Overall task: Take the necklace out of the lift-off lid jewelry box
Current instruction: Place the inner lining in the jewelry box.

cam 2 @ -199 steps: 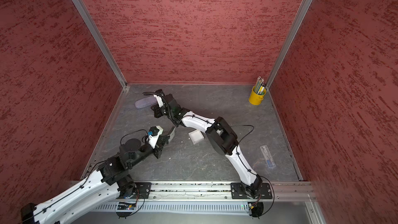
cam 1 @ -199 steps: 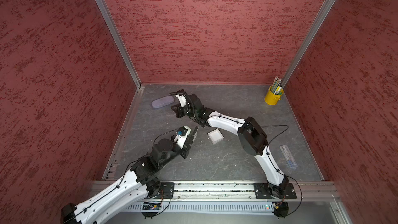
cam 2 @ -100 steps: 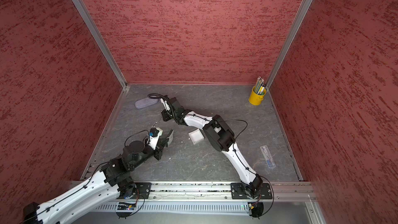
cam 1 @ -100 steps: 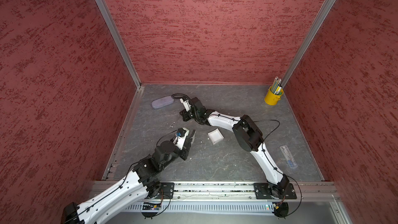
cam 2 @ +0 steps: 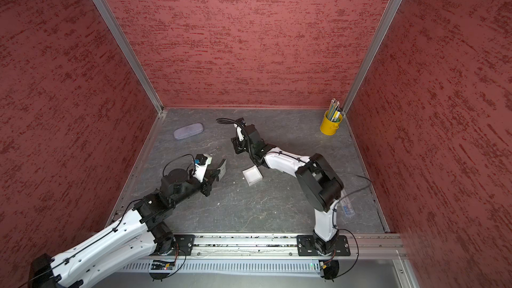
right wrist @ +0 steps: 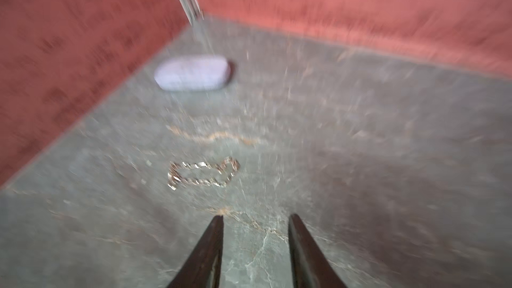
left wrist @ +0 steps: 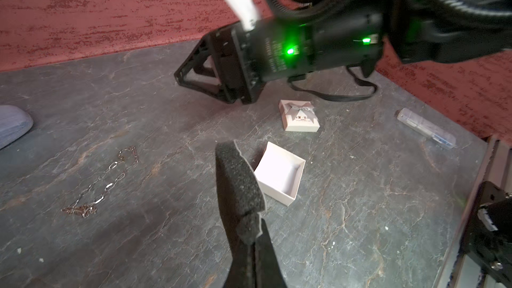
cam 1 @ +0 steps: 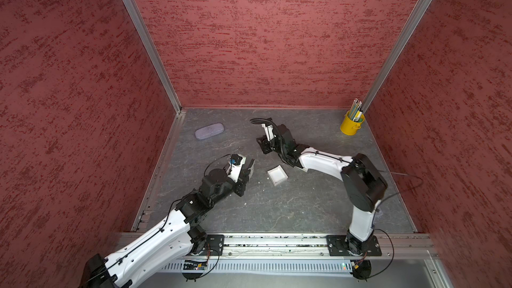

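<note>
Necklace [right wrist: 203, 174] lies loose on table [left wrist: 360, 217], well apart from box [left wrist: 275, 194]. Box open, empty, lid [left wrist: 300, 116] beside. Right gripper [right wrist: 255, 224] jaws apart, empty. Left gripper [left wrist: 250, 241] clamped on foam pad [left wrist: 238, 178]. Task not done yet.

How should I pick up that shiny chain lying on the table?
Probably from straight above, pinching the bunched end of the necklace: it lies flat on the table, too thin to catch sideways, and the links pile up there.
</note>
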Controlling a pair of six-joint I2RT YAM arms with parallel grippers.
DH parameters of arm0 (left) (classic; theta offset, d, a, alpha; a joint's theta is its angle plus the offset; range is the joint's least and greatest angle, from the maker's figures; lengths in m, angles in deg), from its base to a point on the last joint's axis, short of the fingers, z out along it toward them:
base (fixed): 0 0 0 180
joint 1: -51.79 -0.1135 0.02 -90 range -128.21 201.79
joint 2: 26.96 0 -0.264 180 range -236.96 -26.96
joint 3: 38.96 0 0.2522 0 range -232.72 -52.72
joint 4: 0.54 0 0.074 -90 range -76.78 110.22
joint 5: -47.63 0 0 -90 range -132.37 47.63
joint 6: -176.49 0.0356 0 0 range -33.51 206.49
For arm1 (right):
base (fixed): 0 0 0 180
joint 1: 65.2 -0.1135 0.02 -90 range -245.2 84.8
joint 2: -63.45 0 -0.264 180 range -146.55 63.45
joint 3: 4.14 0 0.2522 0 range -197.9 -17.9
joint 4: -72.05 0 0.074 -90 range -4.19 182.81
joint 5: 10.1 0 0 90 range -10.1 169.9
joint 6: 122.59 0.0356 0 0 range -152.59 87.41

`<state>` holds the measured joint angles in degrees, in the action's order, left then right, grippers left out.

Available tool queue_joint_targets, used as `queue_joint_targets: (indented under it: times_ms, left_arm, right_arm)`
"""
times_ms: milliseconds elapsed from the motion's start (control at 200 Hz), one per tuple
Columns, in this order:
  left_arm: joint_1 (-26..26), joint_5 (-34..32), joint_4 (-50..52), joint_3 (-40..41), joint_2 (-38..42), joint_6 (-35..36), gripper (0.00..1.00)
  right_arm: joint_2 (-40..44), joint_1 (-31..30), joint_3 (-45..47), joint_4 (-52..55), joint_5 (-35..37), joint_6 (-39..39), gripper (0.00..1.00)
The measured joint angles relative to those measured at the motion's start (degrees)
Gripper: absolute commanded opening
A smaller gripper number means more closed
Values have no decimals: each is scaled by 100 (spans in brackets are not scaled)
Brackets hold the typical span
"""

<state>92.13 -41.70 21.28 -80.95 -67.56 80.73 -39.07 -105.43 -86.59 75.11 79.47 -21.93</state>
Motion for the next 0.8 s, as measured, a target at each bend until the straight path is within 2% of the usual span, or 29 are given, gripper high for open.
queue_joint_targets:
  times_ms: [110, 235, 416, 601, 802]
  left_arm:
    - [-411, 577, -55, -420, -203, -118, 0]
    - [-1110, 1596, -396, -787, -511, -479, 0]
    - [-2175, 3373, -1521, -1086, -1298, -1556, 0]
    - [-2374, 4642, -2218, -1478, -1893, -2186, 0]
    - [-2374, 5436, -3088, -1495, -1904, -2778, 0]
  right_arm:
    - [1104, 55, 667, -249, -28, 17, 46]
    - [2199, 190, 1281, -308, -306, 122, 52]
    - [3407, 566, 1705, -278, -1445, 455, 65]
    - [3560, 748, 1700, -269, -2863, 828, 73]
    - [3375, 833, 1700, -306, -3724, 1202, 79]
